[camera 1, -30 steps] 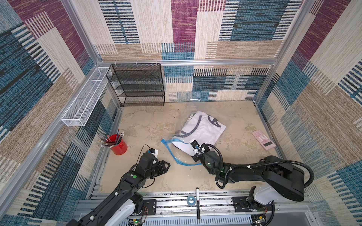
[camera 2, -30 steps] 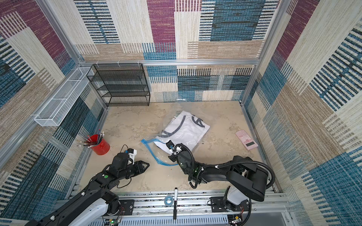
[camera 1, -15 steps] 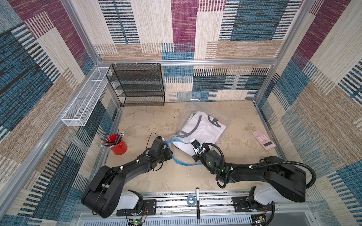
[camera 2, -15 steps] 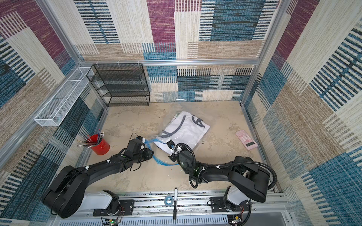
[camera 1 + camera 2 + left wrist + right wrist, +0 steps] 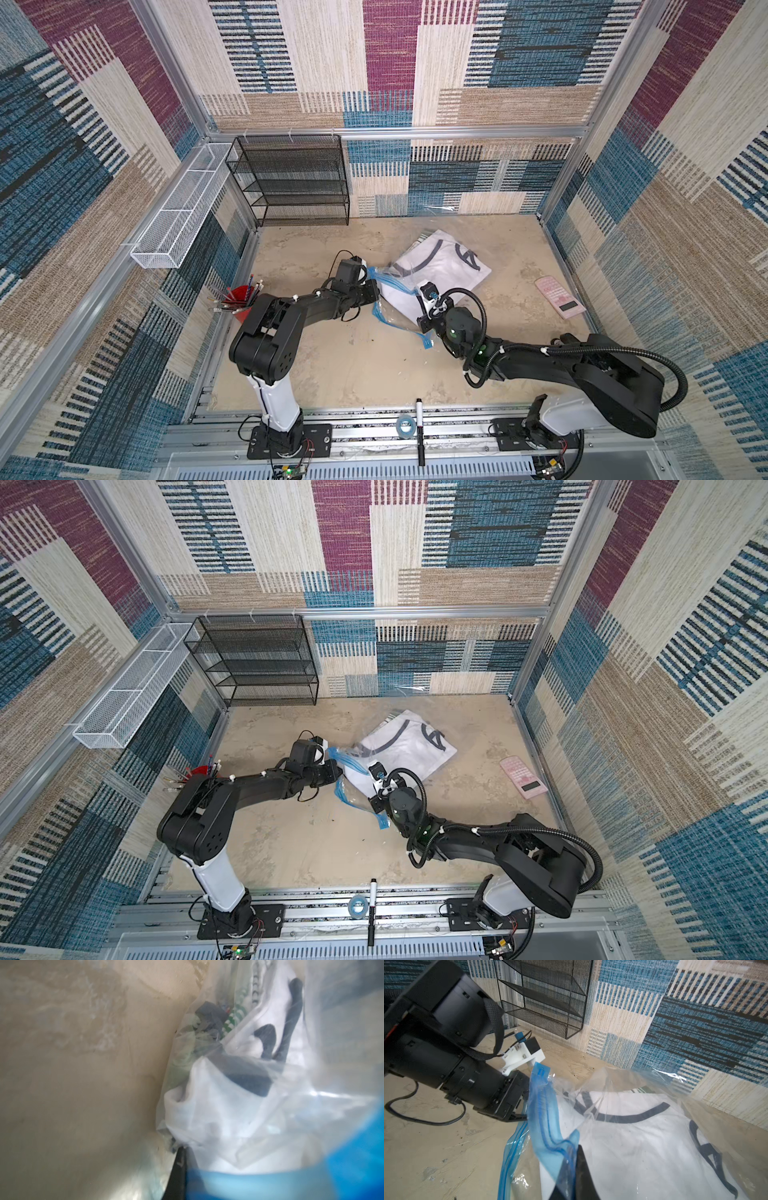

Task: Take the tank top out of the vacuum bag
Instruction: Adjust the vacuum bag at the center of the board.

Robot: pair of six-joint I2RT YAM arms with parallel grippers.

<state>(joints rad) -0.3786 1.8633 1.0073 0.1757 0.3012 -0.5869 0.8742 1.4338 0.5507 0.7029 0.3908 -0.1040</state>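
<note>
**Left wrist view.** Soft focus throughout. The blue zip strip [image 5: 259, 1186] of the vacuum bag [image 5: 311, 1088] lies against the lens and smears over the fingertips of the left gripper [image 5: 523, 1106]. Only a dark sliver of one finger [image 5: 180, 1176] shows. Just ahead of the tips, crinkled film veils the tank top [image 5: 218, 1109], and its dark marking cannot be read. A green-striped patch [image 5: 233, 1019] beyond it cannot be identified.

**Right wrist view.** The left gripper's tips are hidden behind the strip. The right gripper [image 5: 572, 1180] is cut off by the frame edge, one finger [image 5: 583, 1167] half behind blue plastic.

**Both top views.** The right gripper's tips lie under its own wrist camera [image 5: 428, 289]. Well to the left of the left gripper, the pencils in the red cup [image 5: 241, 314] are too small to count.
</note>
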